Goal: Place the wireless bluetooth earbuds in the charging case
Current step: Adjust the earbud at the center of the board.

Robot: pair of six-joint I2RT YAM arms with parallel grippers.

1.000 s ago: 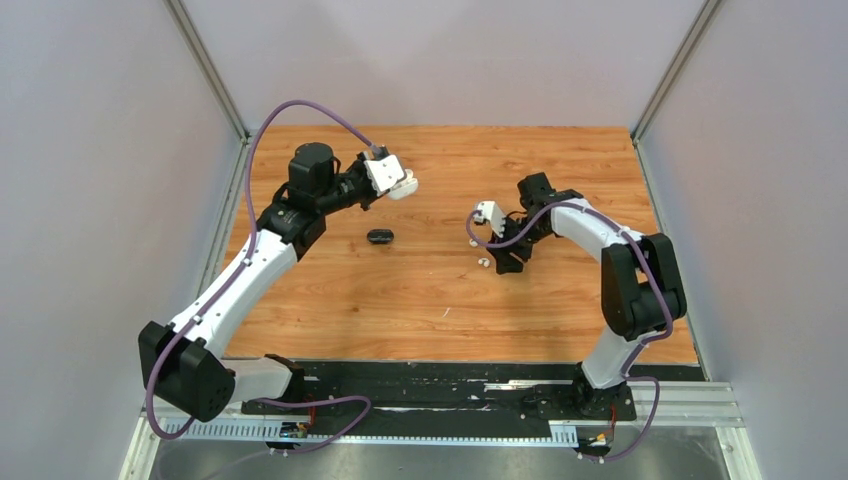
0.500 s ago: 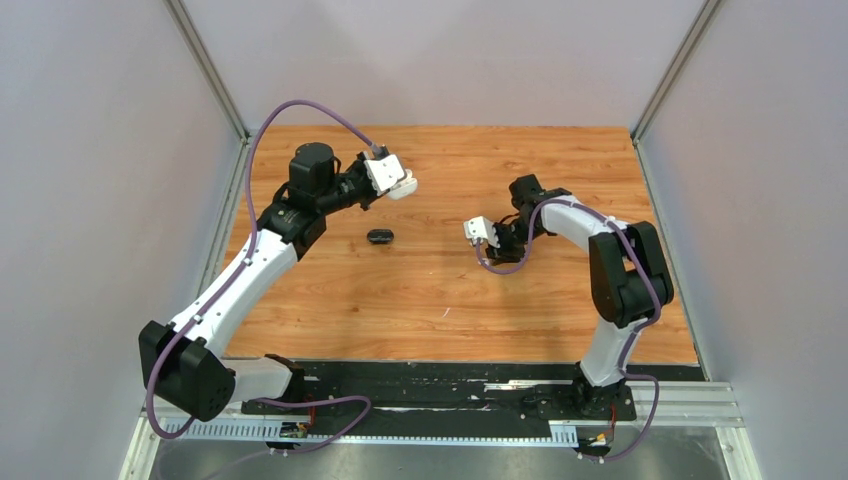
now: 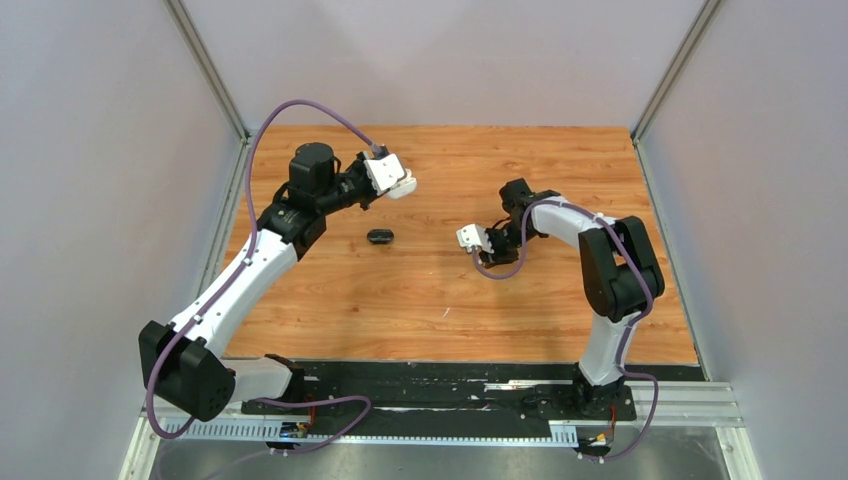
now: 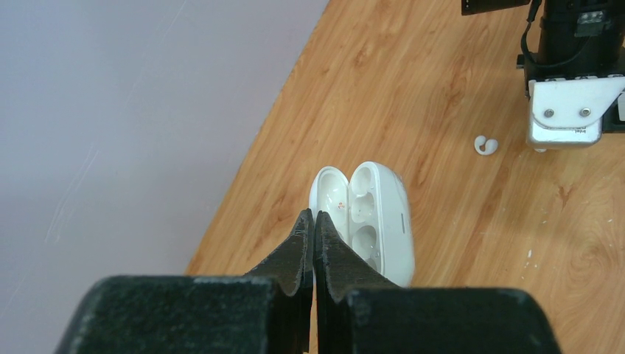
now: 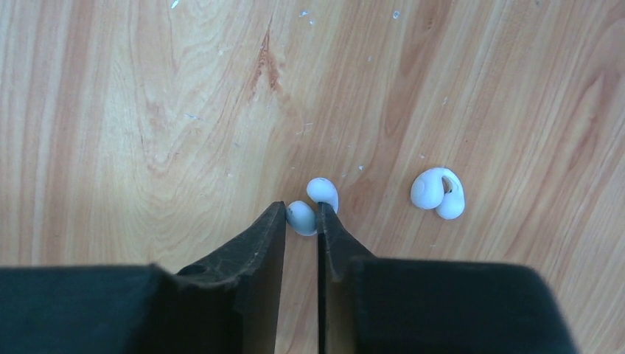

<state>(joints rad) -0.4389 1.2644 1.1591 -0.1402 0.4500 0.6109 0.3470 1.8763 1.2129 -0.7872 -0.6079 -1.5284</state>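
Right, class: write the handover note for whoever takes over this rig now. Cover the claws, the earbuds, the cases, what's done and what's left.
Left claw: shut, tips at the open white case, which has both sockets empty. Whether it pins the case is unclear.
Right claw: pinched on one white earbud, which lies on the table.
Second white earbud: loose beside it.
Black case: on the table nearer the left arm. Black buds not in view.
Done: nothing seated.
Left: seat both white buds, then probably the black pair.
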